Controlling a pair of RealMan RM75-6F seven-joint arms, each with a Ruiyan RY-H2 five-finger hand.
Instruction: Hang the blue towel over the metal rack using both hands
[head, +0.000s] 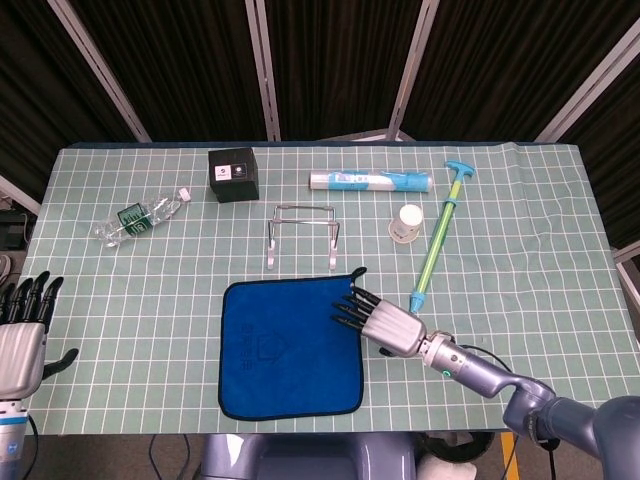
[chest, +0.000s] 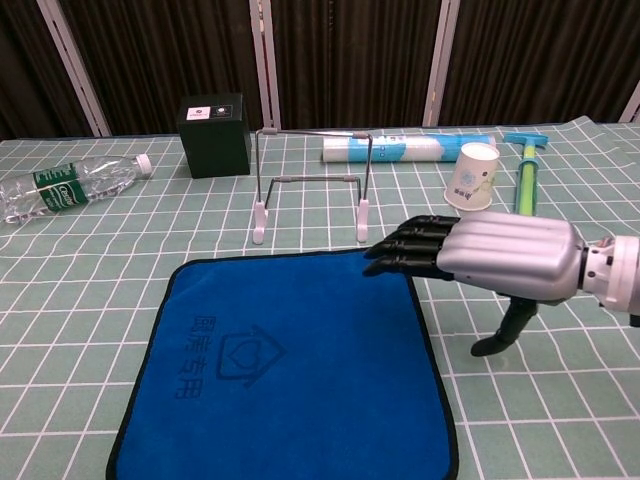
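A green gridded table is seen. The left hand waits nearby, spread and empty; the right hand, spread and empty, hovers over the flat towel. Both far corners should be pinched evenly. Beyond, the rack stands.

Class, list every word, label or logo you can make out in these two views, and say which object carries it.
Blue towel: embossed house-and-heart logo beside Chinese characters, too faint to read.
Black box: white round label, too small.
Clear plastic bottle: green label, blurred.
White paper cup: print unreadable.
White-and-blue roll: print unreadable.
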